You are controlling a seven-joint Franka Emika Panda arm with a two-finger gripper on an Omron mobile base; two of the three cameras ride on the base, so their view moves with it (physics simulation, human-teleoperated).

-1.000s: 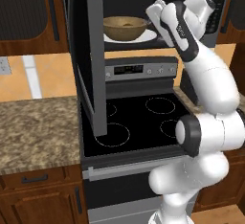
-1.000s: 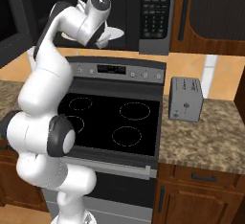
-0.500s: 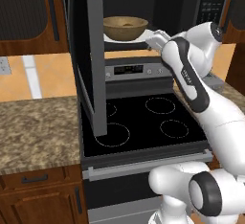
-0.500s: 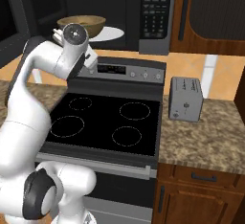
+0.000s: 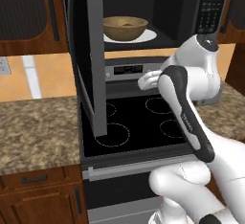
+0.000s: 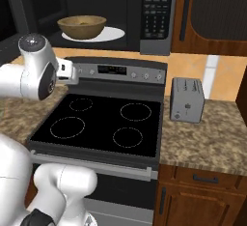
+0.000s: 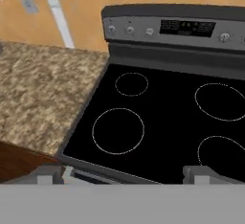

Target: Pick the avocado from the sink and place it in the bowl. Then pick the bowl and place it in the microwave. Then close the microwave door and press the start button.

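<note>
left base view: bowl (image 5: 125,27) in microwave (image 5: 158,7), above released claw (image 5: 145,81).

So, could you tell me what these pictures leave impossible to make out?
- Avocado: the bowl sits in the microwave, but its rim hides the inside in both base views.
- Gripper: in the left base view its fingers show only small in front of the stove panel; the hand view shows no clear fingertips, so open or shut is unknown.
- Microwave door: top cut off by the frame edge.
</note>
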